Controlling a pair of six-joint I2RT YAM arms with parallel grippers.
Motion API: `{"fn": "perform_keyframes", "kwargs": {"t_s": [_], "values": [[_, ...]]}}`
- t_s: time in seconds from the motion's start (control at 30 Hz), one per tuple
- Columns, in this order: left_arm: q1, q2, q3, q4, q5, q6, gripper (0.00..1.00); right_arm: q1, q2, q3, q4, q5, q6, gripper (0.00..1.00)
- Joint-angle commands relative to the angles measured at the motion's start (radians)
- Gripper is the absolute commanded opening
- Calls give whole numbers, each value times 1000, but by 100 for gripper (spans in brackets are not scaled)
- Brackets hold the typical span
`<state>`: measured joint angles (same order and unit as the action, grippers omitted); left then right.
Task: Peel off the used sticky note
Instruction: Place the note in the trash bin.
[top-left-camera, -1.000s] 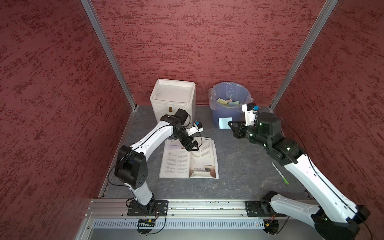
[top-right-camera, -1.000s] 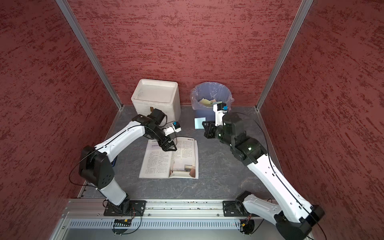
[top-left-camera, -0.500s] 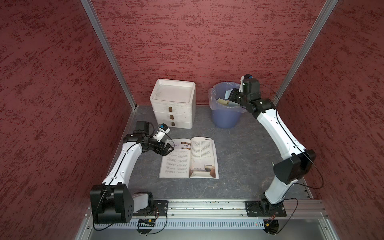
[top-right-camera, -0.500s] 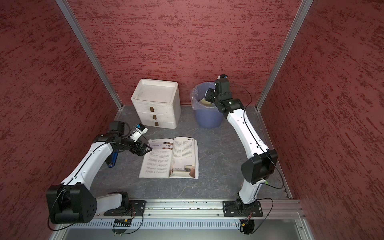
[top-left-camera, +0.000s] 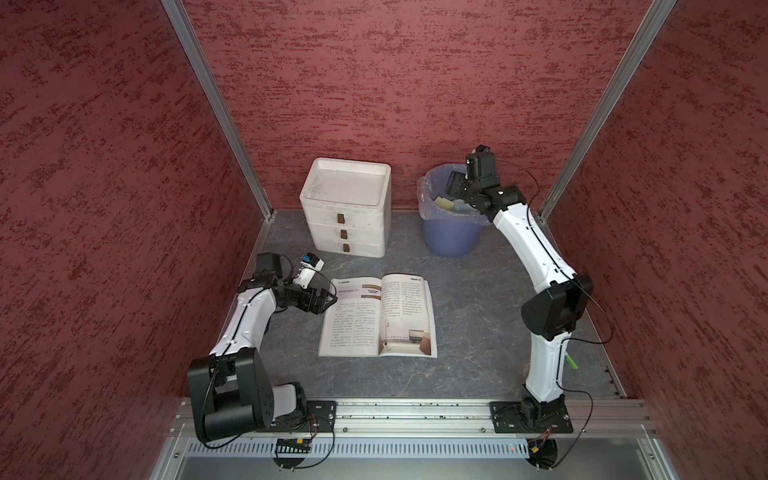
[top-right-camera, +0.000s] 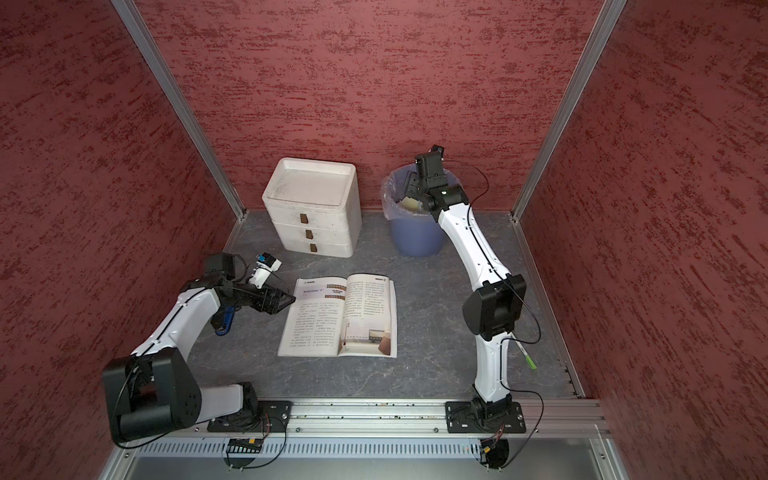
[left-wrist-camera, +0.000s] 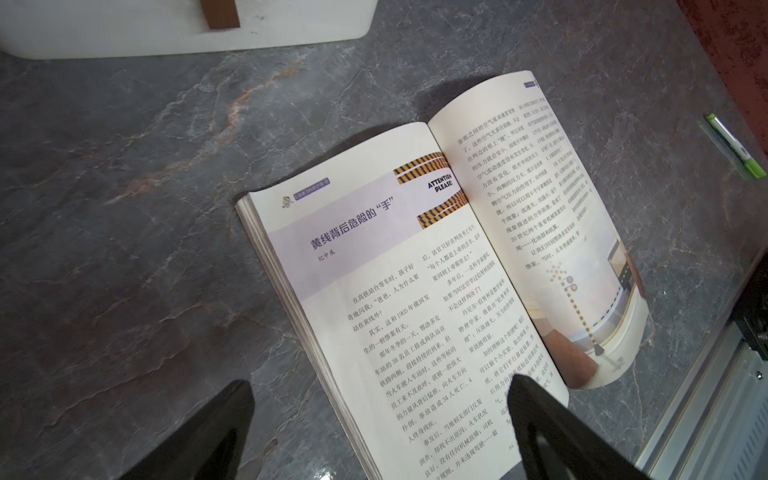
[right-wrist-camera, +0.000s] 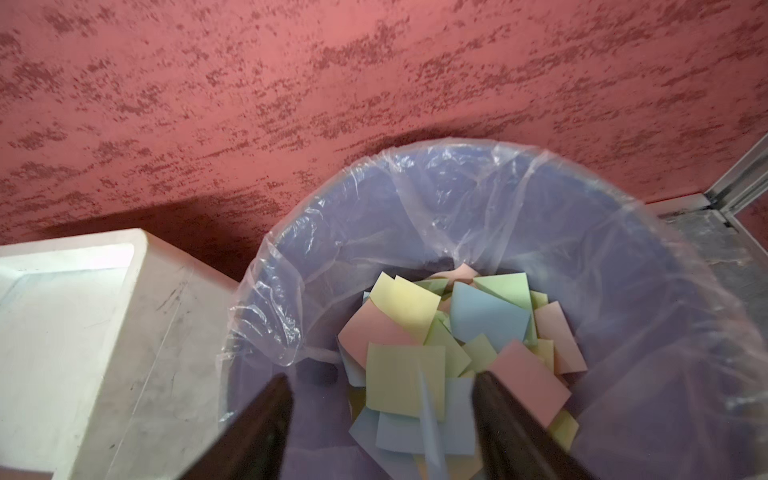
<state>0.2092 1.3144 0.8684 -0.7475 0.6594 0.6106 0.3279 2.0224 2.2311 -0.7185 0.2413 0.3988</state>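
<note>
Beside bin (top-left-camera: 451, 239) of sticky notes (right-wrist-camera: 405, 378): drawers (top-left-camera: 345, 216); pen (top-left-camera: 573, 363), perhaps marker, behind right arm (top-left-camera: 536, 249).

Blurred: pale-blue note (right-wrist-camera: 430, 415) over bin (right-wrist-camera: 540, 195). Cut off: drawer unit (left-wrist-camera: 124, 29). Partly hidden: pen (top-left-camera: 573, 363).

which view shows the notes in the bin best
The right wrist view: it looks straight into the bin at the coloured notes. Both top views show only slivers; the left wrist view none.

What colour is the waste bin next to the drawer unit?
The waste bin is blue, with a clear plastic liner; clearest in a top view.
</note>
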Motion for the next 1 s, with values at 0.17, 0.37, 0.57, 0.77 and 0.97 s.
{"fn": "perform_keyframes", "kwargs": {"t_s": [0.17,0.37,0.57,0.77,0.97], "values": [[-13,7,-28,-9,51,50,100,106,-44,125,-152,315,-162,99],[-14,54,-11,-42,53,78,100,159,-232,-102,-53,370,-171,99],[-8,93,-20,-77,39,153,100,160,-537,-503,73,241,-70,98],[-55,107,-49,-69,16,163,98,198,-745,-882,83,96,101,99],[-127,124,-63,-51,-61,143,89,272,-890,-1303,259,-51,294,98]]}}
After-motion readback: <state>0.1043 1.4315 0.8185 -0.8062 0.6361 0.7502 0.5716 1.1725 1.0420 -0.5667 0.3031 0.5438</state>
